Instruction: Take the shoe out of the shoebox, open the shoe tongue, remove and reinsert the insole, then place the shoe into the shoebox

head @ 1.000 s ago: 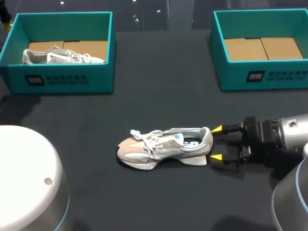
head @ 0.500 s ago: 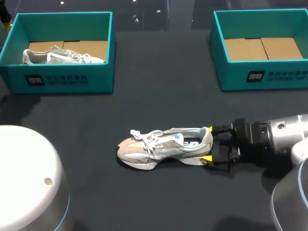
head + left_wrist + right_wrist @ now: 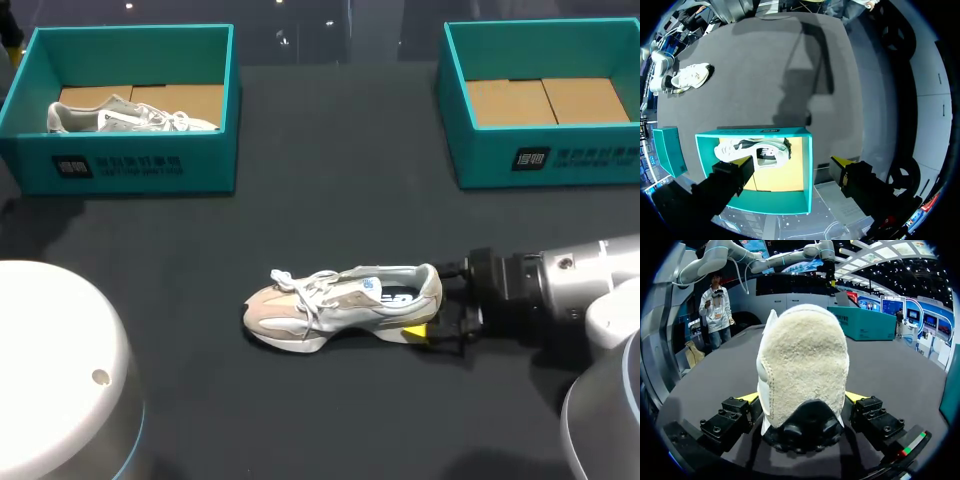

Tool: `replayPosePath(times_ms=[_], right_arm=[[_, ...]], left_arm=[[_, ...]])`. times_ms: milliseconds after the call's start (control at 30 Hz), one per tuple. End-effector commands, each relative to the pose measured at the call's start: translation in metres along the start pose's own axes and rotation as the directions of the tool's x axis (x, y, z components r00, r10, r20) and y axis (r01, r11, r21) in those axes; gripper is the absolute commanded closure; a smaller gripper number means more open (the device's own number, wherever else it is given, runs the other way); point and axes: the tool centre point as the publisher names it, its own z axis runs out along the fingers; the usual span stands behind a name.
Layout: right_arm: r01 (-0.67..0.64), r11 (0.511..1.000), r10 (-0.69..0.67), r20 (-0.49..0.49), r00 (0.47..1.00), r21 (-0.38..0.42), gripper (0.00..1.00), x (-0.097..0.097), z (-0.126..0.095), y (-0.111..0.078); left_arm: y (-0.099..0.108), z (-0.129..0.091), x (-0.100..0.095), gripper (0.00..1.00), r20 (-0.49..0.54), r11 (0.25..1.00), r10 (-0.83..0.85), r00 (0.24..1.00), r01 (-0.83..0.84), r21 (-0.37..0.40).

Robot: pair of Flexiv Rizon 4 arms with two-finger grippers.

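A beige and white shoe (image 3: 335,303) lies on its sole mid-table, toe pointing left. My right gripper (image 3: 432,300) comes in from the right and stands open, its fingers on either side of the heel; only the near yellow tip (image 3: 413,333) shows. In the right wrist view the heel (image 3: 802,360) fills the space between the right gripper (image 3: 801,397) fingers. An empty teal shoebox (image 3: 545,160) sits at the back right. My left gripper (image 3: 792,165) hangs open high above the back-left shoebox (image 3: 807,165), with nothing between its fingers.
The back-left teal shoebox (image 3: 130,165) holds a second pale shoe (image 3: 125,115), also visible from above as the shoe in the box (image 3: 752,150). My left arm's white base (image 3: 60,370) fills the front left corner. Dark table lies between the boxes.
My right gripper has slid left, so its fingers now reach along both sides of the heel instead of stopping just behind it. The shoe and left arm have not moved.
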Motion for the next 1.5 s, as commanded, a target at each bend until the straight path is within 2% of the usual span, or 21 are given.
replayPosePath(times_ms=[33, 367, 400, 433, 467, 500, 1500], right_arm=[[0.001, 1.000, -0.001, 0.001, 1.000, 0.006, 0.00, -0.001, 0.007, 0.002], [0.009, 1.000, -0.009, -0.005, 1.000, -0.001, 0.00, -0.003, 0.013, 0.006], [0.009, 1.000, -0.009, -0.006, 1.000, -0.001, 0.11, -0.003, 0.014, 0.006], [0.009, 1.000, -0.009, -0.007, 1.000, -0.001, 0.56, -0.004, 0.015, 0.006], [0.009, 1.000, -0.009, -0.008, 1.000, -0.001, 0.76, -0.004, 0.015, 0.006], [0.009, 1.000, -0.009, -0.009, 1.000, -0.001, 1.00, -0.004, 0.015, 0.006], [0.009, 1.000, -0.009, -0.021, 1.000, -0.001, 1.00, -0.001, 0.015, 0.007]], left_arm=[[-0.001, 0.000, 0.000, 0.00, -0.001, 1.000, 0.001, 1.000, -0.001, -0.002], [-0.001, 0.000, 0.000, 0.00, -0.001, 1.000, 0.001, 1.000, -0.001, -0.002], [-0.001, 0.000, 0.000, 0.00, -0.001, 1.000, 0.001, 1.000, -0.001, -0.002], [-0.001, 0.000, 0.000, 0.00, -0.001, 1.000, 0.001, 1.000, -0.001, -0.002], [-0.001, 0.000, 0.000, 0.00, -0.001, 1.000, 0.001, 1.000, -0.001, -0.002], [-0.001, 0.000, 0.000, 0.00, -0.001, 1.000, 0.001, 1.000, -0.001, -0.002], [-0.001, 0.000, 0.000, 0.00, -0.001, 1.000, 0.001, 1.000, -0.001, -0.002]])
